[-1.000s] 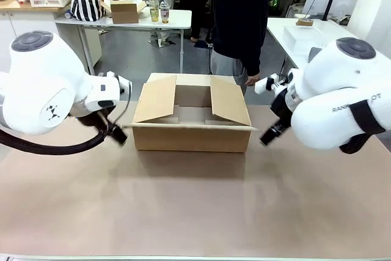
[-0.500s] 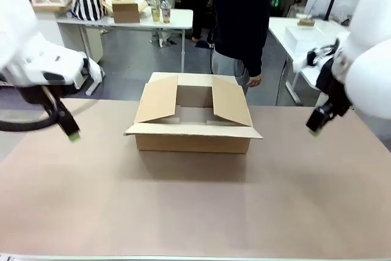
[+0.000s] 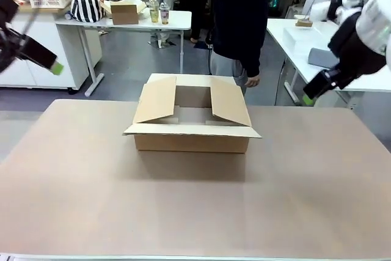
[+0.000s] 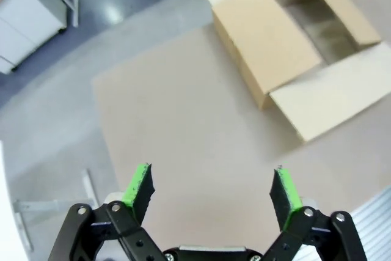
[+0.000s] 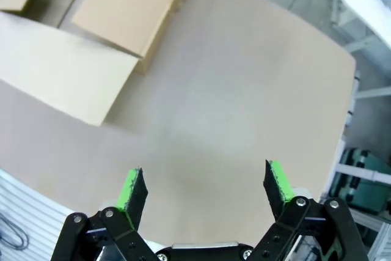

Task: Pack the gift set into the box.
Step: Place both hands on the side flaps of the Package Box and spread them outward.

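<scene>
Box open, no gift set in sight

My left hand (image 4: 212, 192) and right hand (image 5: 204, 191) hang spread, empty, either side of the box (image 3: 192, 120); stiff cardboard, probably light.

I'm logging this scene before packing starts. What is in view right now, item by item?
box: one, brown cardboard, flaps open, middle of table toward the far side
table: one, tan top, under the box
person: one, dark top, standing behind the box
small cardboard box: one, brown, on the far white table
gift set: not visible in any view
left gripper: open, green-padded fingers, raised at left
right gripper: open, raised at right
</scene>
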Controlling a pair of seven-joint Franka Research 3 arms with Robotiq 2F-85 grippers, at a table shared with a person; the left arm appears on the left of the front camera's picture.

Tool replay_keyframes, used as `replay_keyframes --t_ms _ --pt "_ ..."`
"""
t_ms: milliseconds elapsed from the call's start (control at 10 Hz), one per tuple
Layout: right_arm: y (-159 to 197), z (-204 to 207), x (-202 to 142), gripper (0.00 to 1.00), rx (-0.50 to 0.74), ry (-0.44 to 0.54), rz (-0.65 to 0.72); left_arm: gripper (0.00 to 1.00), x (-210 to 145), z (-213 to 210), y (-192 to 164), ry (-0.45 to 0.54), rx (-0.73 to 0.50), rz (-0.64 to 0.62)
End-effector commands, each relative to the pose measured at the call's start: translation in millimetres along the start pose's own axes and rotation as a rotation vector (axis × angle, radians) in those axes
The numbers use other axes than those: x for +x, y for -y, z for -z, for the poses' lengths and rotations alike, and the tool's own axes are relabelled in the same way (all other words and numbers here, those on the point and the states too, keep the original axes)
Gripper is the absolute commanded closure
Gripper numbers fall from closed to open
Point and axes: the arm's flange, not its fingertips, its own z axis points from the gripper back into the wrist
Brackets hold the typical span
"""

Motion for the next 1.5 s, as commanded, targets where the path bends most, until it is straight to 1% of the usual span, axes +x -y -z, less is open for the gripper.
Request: replay_keyframes --t_ms 0,100,200,300,400,500,600,700,800,900,1000,1100,1200,1300,1400 --pt "2.5 6.2 1.1 0.0 -0.005 -0.024 -0.042 0.0 -7.0 13.6 -1.4 -0.082 -0.039 0.078" --pt "2.5 6.2 1.1 0.0 -0.005 -0.024 -0.042 0.0 -7.0 13.6 -1.4 -0.082 -0.039 0.078" --pt "-0.4 7.4 0.4 0.0 0.002 -0.019 -0.012 0.0 -2.4 9.8 3.0 -0.046 -0.02 0.028" --pt "10.0 11.8 1.7 0.0 0.143 -0.017 0.132 0.0 0.3 15.7 0.4 -0.061 -0.241 -0.006" --pt "22.2 8.4 2.8 0.0 0.444 0.109 0.299 0.0 -2.3 19.8 -12.7 -0.011 -0.45 -0.112" --pt "34.6 1.0 0.4 0.0 0.657 0.225 0.46 0.0 -5.9 21.4 -25.8 0.058 -0.626 -0.223" --pt "48.8 -4.7 -5.5 0.0 0.833 0.312 0.603 0.0 -13.5 22.8 -41.3 0.134 -0.776 -0.348" --pt "60.6 -7.0 -11.1 0.0 0.981 0.369 0.718 0.0 -21.0 26.9 -54.1 0.193 -0.897 -0.475" --pt "69.9 -6.7 -15.7 0.0 1.117 0.412 0.794 0.0 -27.7 31.9 -62.4 0.225 -0.961 -0.586" --pt "79.3 -2.0 -19.0 0.0 1.215 0.429 0.849 0.0 -29.3 36.7 -65.8 0.262 -1.012 -0.68" --pt "83.8 3.1 -21.1 0.0 1.253 0.43 0.876 0.0 -26.7 41.0 -64.3 0.278 -1.044 -0.7" --pt "86.0 8.0 -22.1 0.0 1.28 0.429 0.878 0.0 -27.0 42.8 -65.8 0.275 -1.03 -0.736" --pt "85.9 13.4 -20.9 0.0 1.252 0.409 0.888 0.0 -26.5 43.7 -65.7 0.237 -0.93 -0.748" --pt "108.6 -21.6 -5.1 0.0 1.086 0.316 0.812 0.0 -25.8 33.9 -81.1 0.266 -1.048 -0.708" --pt "108.6 -21.6 -5.1 0.0 1.086 0.316 0.812 0.0 -25.8 33.9 -81.1 0.266 -1.048 -0.708"
